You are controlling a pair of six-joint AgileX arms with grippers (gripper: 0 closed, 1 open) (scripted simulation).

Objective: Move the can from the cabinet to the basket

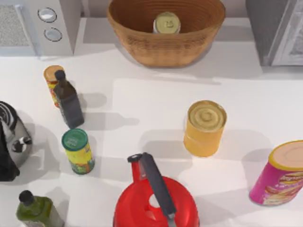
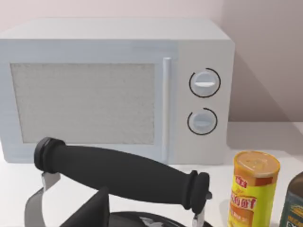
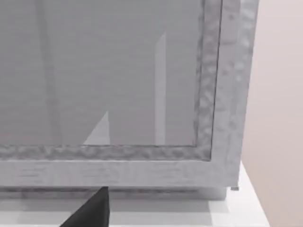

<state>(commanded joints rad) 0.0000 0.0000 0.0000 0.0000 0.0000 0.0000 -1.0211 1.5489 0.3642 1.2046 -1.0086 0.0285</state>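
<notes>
Looking down from the top view: the can (image 1: 167, 22) sits upright inside the basket (image 1: 142, 45) at the back of the tabletop (image 1: 142, 104), basket centred. The cabinet (image 1: 277, 30) stands at the back right, well apart from the basket. Left wrist view: microwave (image 2: 113, 90) ahead, black kettle handle (image 2: 123, 174) close below, a yellow-lidded tube (image 2: 253, 194) beside it. Right wrist view: I face the cabinet's (image 3: 142, 94) grey speckled frame. Whether my left or right claw is apart or together, I cannot tell.
</notes>
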